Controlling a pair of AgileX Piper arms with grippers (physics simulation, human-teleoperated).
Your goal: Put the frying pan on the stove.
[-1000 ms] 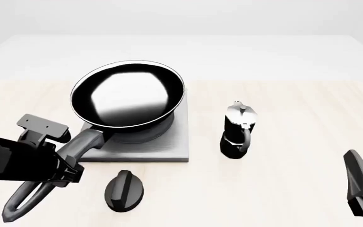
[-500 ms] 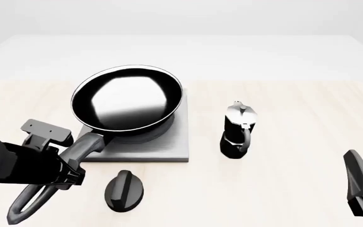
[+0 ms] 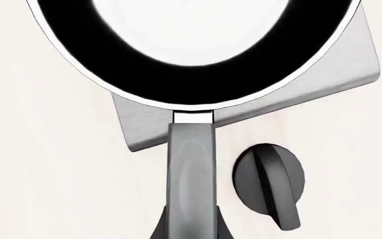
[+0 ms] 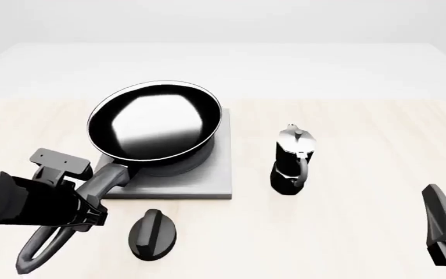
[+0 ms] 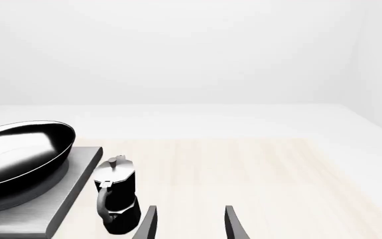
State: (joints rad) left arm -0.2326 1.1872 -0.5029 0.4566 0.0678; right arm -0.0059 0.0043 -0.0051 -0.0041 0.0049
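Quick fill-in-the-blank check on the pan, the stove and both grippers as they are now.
The frying pan sits over the ____.
The left gripper grips the pan by its ____.
The moka pot stands on the stove's ____ side in the front view.
The right gripper is open and holds ____.

Missing: stove; handle; right; nothing

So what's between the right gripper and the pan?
The moka pot stands between the right gripper and the pan, beside the stove; otherwise bare table, seen in the right wrist view.
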